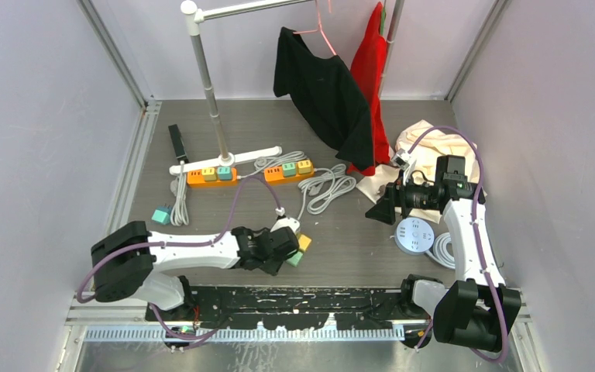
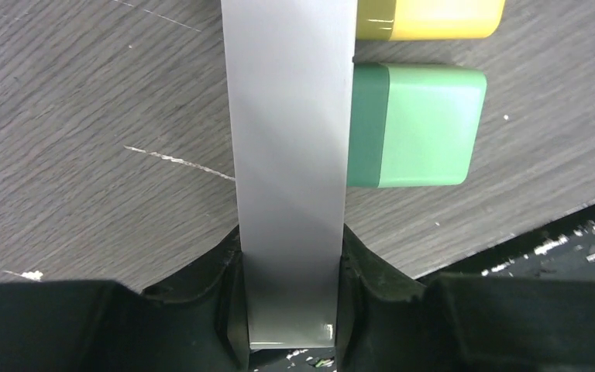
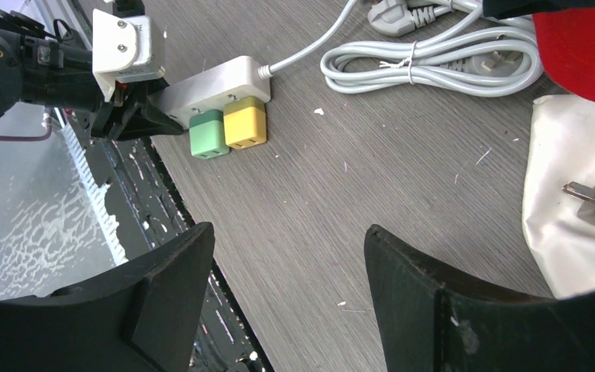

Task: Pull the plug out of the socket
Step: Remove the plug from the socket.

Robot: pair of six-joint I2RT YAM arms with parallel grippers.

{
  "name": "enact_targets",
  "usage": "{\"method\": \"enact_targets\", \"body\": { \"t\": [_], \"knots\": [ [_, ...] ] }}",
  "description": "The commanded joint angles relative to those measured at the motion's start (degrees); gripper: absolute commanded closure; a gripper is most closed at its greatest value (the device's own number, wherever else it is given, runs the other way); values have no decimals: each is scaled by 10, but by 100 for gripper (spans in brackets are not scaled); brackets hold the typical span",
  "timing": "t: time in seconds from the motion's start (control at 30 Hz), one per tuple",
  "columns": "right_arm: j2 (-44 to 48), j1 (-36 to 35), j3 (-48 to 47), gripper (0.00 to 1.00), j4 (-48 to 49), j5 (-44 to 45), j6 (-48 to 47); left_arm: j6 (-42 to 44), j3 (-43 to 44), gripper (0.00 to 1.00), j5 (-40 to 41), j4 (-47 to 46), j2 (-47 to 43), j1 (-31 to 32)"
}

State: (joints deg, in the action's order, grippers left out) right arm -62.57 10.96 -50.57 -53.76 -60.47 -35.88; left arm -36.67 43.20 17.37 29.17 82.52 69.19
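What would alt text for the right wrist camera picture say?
The left arm's black claw grips the end of a white plastic power strip, which carries a green cube plug and a yellow cube plug, on a grey wood-grain table. The right claw, black and open, frames the foreground.

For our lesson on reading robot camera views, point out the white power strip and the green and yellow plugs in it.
white power strip [image 2: 290, 139]: left wrist view, middle of its long body.
green plug [image 3: 208, 133]: right wrist view, middle of its body.
yellow plug [image 3: 245, 122]: right wrist view, middle of its body.
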Motion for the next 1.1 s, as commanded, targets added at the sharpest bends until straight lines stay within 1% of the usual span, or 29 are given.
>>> {"method": "enact_targets", "body": {
  "t": [0.0,0.07,0.13,0.23,0.27,0.33,0.37,0.43,0.57,0.67,0.7,0.73,0.77,0.8,0.87,0.9,0.93,0.97,1.03,1.07],
  "knots": [
    [3,-3,-1,24,7,-10,-13,30,-9,100,-56,-69,-61,-12],
    [4,-3,-4,24,-8,-19,-33,42,-22,100,-117,-107,-88,-34],
    [5,-4,-8,21,-34,-36,-68,44,-43,100,-207,-160,-118,-70],
    [5,-10,-16,15,-104,-67,-185,23,-86,100,-347,-259,-136,-131],
    [4,-11,-17,11,-126,-75,-222,14,-97,100,-384,-298,-136,-147],
    [-2,-15,-23,5,-190,-91,-329,3,-105,100,-452,-340,-125,-168],
    [-5,-16,-25,1,-233,-100,-387,-1,-104,100,-483,-351,-114,-175],
    [-17,-20,-31,0,-286,-113,-494,-12,-97,100,-545,-372,-77,-181],
    [-60,-39,-55,0,-349,-122,-635,-73,-91,100,-646,-465,13,-195],
    [-114,-69,-84,0,-395,-98,-747,-118,-88,100,-698,-544,75,-201],
    [-139,-78,-91,0,-415,-86,-818,-128,-87,100,-706,-562,94,-202],
    [-151,-88,-97,0,-434,-80,-849,-135,-86,100,-711,-573,111,-204],
    [-174,-99,-100,0,-447,-70,-903,-141,-85,100,-716,-584,126,-206],
    [-186,-111,-104,1,-452,-62,-926,-151,-84,100,-723,-601,141,-207],
    [-199,-137,-104,2,-437,-45,-936,-167,-80,100,-734,-614,168,-209],
    [-199,-153,-101,3,-415,-38,-921,-170,-77,100,-740,-614,179,-211],
    [-193,-172,-95,5,-379,-25,-887,-171,-74,100,-745,-615,190,-212],
    [-184,-193,-85,8,-330,-7,-833,-172,-71,100,-748,-614,200,-214],
    [-146,-239,-50,13,-197,46,-699,-171,-66,100,-756,-614,220,-217],
    [-126,-263,-24,13,-127,79,-645,-171,-63,100,-758,-614,229,-219]
  ]
}}
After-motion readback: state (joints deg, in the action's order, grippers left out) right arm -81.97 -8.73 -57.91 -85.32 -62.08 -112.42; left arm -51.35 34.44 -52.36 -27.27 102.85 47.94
